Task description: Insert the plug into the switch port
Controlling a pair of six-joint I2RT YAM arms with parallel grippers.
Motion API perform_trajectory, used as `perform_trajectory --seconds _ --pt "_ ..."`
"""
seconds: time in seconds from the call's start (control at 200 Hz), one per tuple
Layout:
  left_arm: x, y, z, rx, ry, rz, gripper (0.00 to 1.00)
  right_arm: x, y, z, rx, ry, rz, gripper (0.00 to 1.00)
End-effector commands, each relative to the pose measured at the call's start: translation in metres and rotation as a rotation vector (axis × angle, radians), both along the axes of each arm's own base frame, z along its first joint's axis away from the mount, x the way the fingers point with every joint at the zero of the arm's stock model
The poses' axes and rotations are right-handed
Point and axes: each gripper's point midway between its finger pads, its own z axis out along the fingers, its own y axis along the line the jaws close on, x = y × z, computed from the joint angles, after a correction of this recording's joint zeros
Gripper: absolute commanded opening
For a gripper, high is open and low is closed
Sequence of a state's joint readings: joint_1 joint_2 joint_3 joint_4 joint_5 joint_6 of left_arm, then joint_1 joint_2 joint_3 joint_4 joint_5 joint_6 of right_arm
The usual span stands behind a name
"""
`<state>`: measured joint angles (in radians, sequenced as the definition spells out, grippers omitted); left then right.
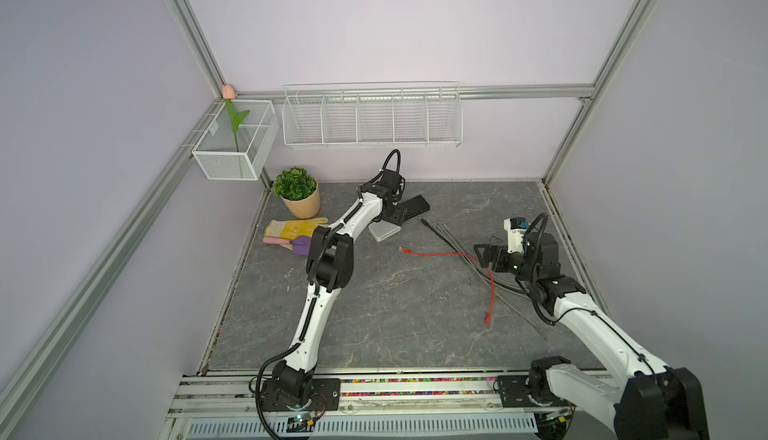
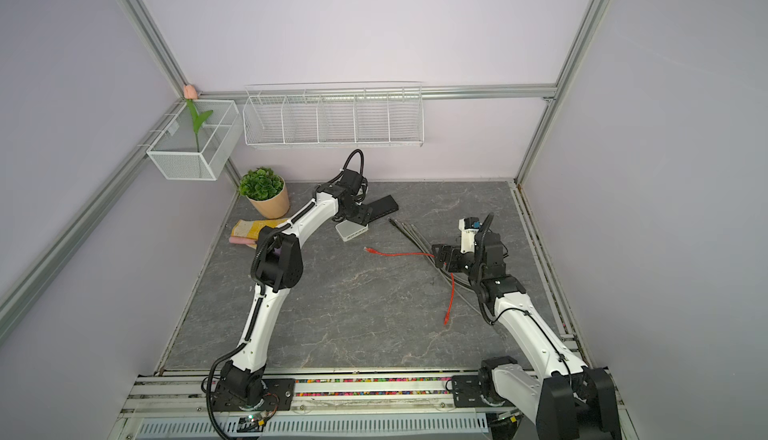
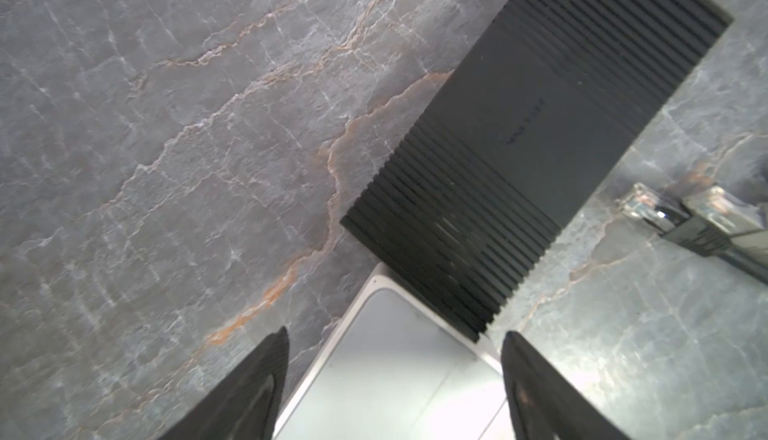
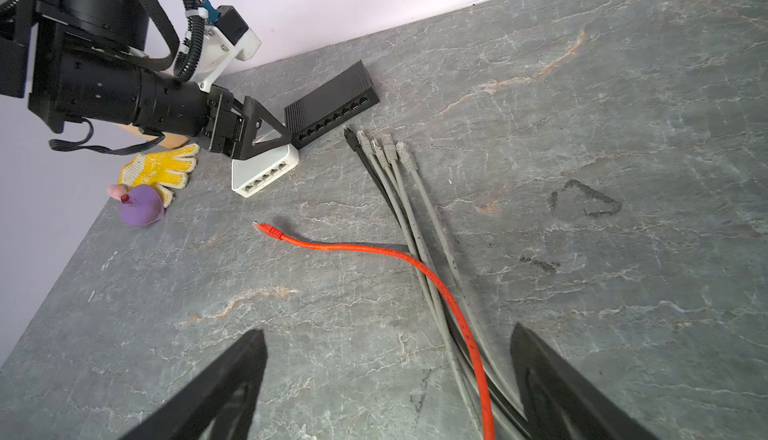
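A white switch (image 1: 384, 232) (image 4: 266, 171) lies at the back of the table, its ports facing the front. A black switch (image 1: 415, 207) (image 3: 519, 146) lies behind it and touches its far edge. My left gripper (image 1: 392, 219) (image 3: 395, 334) hovers open over the white switch (image 3: 395, 375), one finger on each side of its corner. An orange cable (image 1: 449, 255) lies loose, its plug (image 1: 402, 249) (image 4: 266, 228) pointing towards the white switch. My right gripper (image 1: 480, 253) (image 4: 388, 332) is open above the orange cable and holds nothing.
Several grey cables and a black one (image 1: 446, 236) (image 4: 399, 159) lie fanned beside the orange cable, plugs towards the black switch. A potted plant (image 1: 297, 192), a yellow glove (image 1: 291, 228) and a purple object (image 1: 301, 245) sit back left. Wire baskets (image 1: 372, 117) hang on the wall.
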<state>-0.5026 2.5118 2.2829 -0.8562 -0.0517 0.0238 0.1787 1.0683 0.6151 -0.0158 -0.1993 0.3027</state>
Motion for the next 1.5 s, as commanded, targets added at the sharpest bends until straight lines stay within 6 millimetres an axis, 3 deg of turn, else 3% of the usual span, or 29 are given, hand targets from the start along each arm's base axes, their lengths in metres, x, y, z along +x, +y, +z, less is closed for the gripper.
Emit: perform_trajectory --seconds 0.0,0.28,0.415,0.68,0.805,1.015,1.035,1.305,1.495 --pt "-0.010 -0.004 -0.017 0.032 0.056 -0.024 0.80 0.001 0.003 -0.005 -0.006 -0.006 0.013 0.95" --pt "-0.015 -0.003 -0.023 0.052 0.069 -0.018 0.66 0.001 0.002 -0.005 -0.009 -0.009 0.010 0.95" --pt "-0.020 0.007 -0.025 0.089 0.090 0.011 0.58 0.000 0.002 -0.006 -0.006 -0.006 0.011 0.96" --pt "-0.035 0.030 -0.036 0.123 0.125 0.045 0.53 -0.001 0.005 -0.005 0.000 -0.007 0.021 0.97" --pt "-0.038 0.044 -0.035 0.079 0.142 0.095 0.51 -0.002 0.008 -0.005 -0.002 -0.010 0.029 0.97" --pt "-0.041 0.086 -0.037 -0.013 0.182 0.237 0.49 -0.002 0.006 -0.004 -0.013 -0.013 0.024 0.98" --pt "-0.042 0.090 -0.036 -0.023 0.184 0.251 0.49 -0.005 0.015 -0.004 -0.015 -0.014 0.053 0.98" --pt "-0.063 0.125 -0.024 -0.159 0.190 0.396 0.49 -0.008 0.031 -0.006 -0.033 -0.009 0.117 0.99" --pt "-0.079 0.153 -0.010 -0.332 0.176 0.513 0.53 -0.015 0.059 -0.008 -0.081 -0.006 0.238 1.00"
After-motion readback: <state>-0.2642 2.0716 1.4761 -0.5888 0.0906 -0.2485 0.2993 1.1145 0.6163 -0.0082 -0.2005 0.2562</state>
